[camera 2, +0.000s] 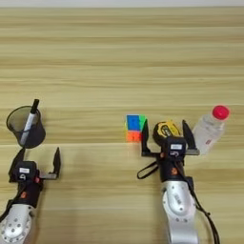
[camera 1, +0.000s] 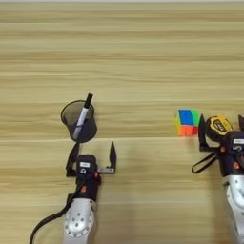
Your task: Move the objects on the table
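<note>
A black mesh cup (camera 1: 78, 122) stands on the wooden table (camera 1: 133, 57) at the left, with a black marker (camera 1: 84, 114) leaning in it. My left gripper (camera 1: 94, 147) is open just in front of the cup, with nothing between its fingers. In the middle sits a multicoloured puzzle cube (camera 2: 136, 127). Right beside it lies a yellow-black tape measure (camera 2: 167, 129), its black strap (camera 2: 145, 170) trailing toward me. My right gripper (camera 2: 165, 127) is open, one finger on each side of the tape measure. A clear bottle with a red cap (camera 2: 210, 130) stands upright just right of that gripper.
The cube is close to the right gripper's left finger (camera 2: 145, 136), and the bottle is close to its right finger (camera 2: 188, 138). Bare wood stretches across the whole far half of the table.
</note>
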Tool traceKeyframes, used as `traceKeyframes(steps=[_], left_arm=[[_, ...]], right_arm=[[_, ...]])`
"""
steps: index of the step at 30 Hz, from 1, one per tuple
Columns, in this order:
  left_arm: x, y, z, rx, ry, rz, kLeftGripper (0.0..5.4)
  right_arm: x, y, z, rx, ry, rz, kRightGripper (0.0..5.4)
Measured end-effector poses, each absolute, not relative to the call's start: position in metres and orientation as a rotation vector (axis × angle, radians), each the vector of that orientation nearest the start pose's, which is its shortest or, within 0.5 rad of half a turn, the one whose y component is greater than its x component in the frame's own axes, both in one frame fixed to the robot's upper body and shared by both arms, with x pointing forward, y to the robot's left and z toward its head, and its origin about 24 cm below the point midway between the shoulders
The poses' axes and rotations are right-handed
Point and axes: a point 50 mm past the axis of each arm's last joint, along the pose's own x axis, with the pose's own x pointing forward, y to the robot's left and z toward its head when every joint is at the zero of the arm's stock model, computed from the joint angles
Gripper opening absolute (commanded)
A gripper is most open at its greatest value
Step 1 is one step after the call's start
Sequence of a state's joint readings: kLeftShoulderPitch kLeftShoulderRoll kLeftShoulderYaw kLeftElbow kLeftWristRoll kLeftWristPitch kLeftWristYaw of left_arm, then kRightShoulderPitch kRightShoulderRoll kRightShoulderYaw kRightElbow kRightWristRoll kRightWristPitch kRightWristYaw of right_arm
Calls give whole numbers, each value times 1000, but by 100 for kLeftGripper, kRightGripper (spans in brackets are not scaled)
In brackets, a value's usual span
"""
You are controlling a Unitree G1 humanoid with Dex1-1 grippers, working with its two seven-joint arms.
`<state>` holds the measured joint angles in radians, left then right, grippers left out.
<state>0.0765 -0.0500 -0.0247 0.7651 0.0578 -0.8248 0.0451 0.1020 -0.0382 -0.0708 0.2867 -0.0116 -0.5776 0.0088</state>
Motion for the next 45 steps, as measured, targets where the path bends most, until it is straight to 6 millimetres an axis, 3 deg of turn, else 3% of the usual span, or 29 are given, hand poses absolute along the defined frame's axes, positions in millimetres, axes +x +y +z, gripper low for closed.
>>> traceKeyframes(steps=[17, 33, 45], left_arm=[[183, 147, -61, -2, 24, 107, 540], [218, 148, -50, 12, -10, 78, 540], [219, 155, -52, 23, 5, 105, 540]], right_arm=[[220, -176, 4, -61, -168, -66, 537], [219, -172, -1, -48, -150, -62, 537], [219, -172, -1, -47, -151, -70, 537]])
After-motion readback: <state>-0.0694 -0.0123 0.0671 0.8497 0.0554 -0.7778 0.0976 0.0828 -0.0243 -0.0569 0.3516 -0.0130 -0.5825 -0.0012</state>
